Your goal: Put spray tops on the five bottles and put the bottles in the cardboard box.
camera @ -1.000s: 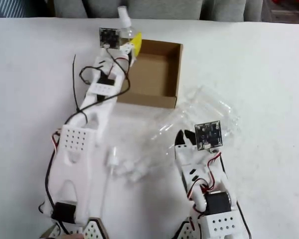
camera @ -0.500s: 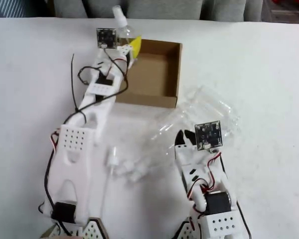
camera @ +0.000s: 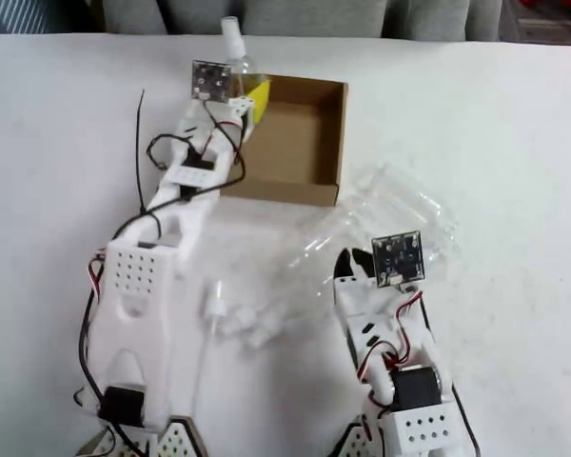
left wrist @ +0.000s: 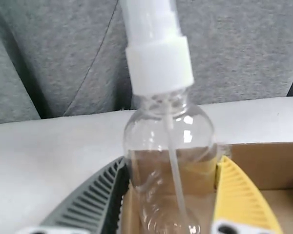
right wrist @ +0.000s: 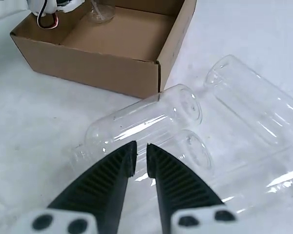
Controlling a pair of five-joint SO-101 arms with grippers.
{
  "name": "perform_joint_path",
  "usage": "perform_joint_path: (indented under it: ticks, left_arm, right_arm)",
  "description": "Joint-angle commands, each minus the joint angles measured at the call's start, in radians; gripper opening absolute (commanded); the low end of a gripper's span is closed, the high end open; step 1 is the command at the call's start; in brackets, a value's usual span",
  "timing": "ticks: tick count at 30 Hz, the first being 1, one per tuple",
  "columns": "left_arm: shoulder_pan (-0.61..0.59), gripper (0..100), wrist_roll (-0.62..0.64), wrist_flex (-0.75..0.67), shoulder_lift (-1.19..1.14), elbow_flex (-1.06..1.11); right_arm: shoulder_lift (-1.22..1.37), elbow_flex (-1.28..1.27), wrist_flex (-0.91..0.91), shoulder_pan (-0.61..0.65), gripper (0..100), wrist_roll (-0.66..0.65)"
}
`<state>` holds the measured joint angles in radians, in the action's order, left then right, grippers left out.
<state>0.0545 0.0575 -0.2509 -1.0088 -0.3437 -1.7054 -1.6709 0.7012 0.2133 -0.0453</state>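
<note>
White table (camera: 514,143) runs back to grey upholstery (left wrist: 49,58) beyond its far edge, with bare surface open toward the far right corner. A shallow cardboard box (camera: 295,143) sits near the far edge, left of centre. The left arm stretches to the far edge, its claw (left wrist: 172,163) grasping an upright clear bottle (left wrist: 168,146) with a white spray top (left wrist: 156,53), base at the box's far left corner. Near the table's middle, uncapped bottles (right wrist: 146,119) lie on their sides; the right claw (right wrist: 141,156) hovers over them, clenched almost fully, holding nothing.

Bottles (camera: 400,214) lie on the table (camera: 495,124) before the cardboard box (camera: 300,143).
</note>
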Motion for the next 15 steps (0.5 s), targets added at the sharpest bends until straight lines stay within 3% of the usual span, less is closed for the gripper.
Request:
perform_joint_path:
  ticks: [1, 15]
  left_arm:
    - [0.005, 27, -0.011, -0.026, 0.074, -0.002]
    - [0.001, 30, -0.080, -0.026, 0.073, 0.002]
  right_arm:
    - [-0.010, -0.023, -0.002, -0.010, 1.7, -0.012]
    - [-0.010, -0.023, -0.004, -0.010, 1.7, -0.012]
